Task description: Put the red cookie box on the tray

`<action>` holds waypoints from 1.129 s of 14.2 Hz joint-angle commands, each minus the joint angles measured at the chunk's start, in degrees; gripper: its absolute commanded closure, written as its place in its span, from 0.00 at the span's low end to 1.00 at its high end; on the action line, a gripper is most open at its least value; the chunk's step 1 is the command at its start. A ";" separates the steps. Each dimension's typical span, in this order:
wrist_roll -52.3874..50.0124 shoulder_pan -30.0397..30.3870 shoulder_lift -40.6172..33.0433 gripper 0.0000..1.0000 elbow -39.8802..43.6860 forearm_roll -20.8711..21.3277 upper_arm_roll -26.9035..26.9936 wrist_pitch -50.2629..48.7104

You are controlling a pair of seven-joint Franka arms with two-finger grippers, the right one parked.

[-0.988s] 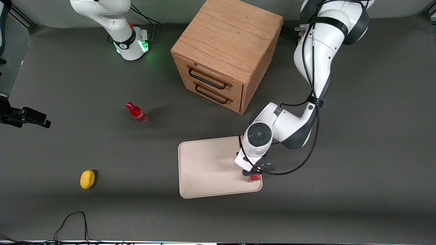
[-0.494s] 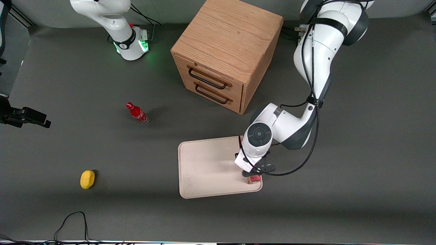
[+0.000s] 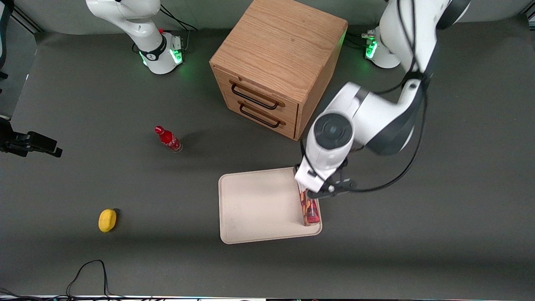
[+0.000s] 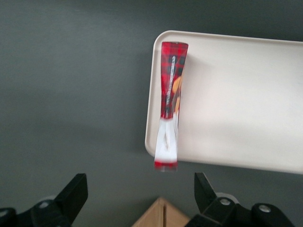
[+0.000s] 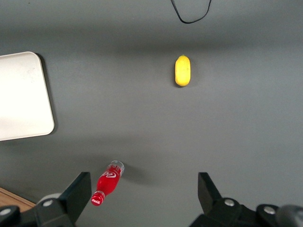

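Since a second ago my end effector (image 3: 322, 193) has risen off the red cookie box (image 3: 308, 207); fingers spread, empty. The box lies directly beneath me on the tray (image 3: 255, 205), lower-right corner, long axis along the tray's edge.

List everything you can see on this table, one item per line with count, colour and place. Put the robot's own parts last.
red cookie box: one, dark red with a white end, lying on the tray along its edge toward the working arm's end.
tray: one, pale cream, on the table in front of the drawer cabinet, nearer the front camera.
drawer cabinet: one, light wood with two black handles, farther from the front camera than the tray.
red bottle: one, red, upright, toward the parked arm's end.
yellow object: one, yellow, nearer the front camera than the bottle.
black cable: one, at the table edge nearest the front camera.
gripper: one, black jaws open, above the box, apart from it.
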 commanded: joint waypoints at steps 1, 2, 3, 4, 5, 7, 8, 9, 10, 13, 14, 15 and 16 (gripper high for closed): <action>-0.18 1.92 -9.26 0.00 -3.41 -2.05 0.75 -6.12; 0.17 4.11 -11.55 0.00 -4.46 -2.14 0.67 -7.97; 1.13 5.96 -13.92 0.00 -6.03 -2.14 0.67 -8.86; 2.79 8.50 -16.73 0.00 -8.57 -2.14 0.67 -8.87; 5.07 10.87 -19.54 0.00 -11.64 -2.14 0.67 -8.34; 13.06 15.79 -23.51 0.00 -16.84 -3.10 0.75 -7.99; 15.79 17.91 -24.92 0.00 -18.77 -3.37 0.75 -7.55; 18.34 19.84 -25.63 0.00 -19.92 -3.37 0.75 -7.20; 20.63 21.60 -25.98 0.00 -20.72 -3.37 0.75 -6.85; 28.96 25.91 -28.26 0.00 -25.10 -3.46 0.84 -4.13; 32.22 27.58 -29.40 0.00 -26.95 -3.72 0.84 -2.99; 35.13 29.42 -30.11 0.00 -28.01 -4.76 0.93 -2.19; 37.85 30.83 -30.29 0.00 -28.20 -4.95 0.93 -2.10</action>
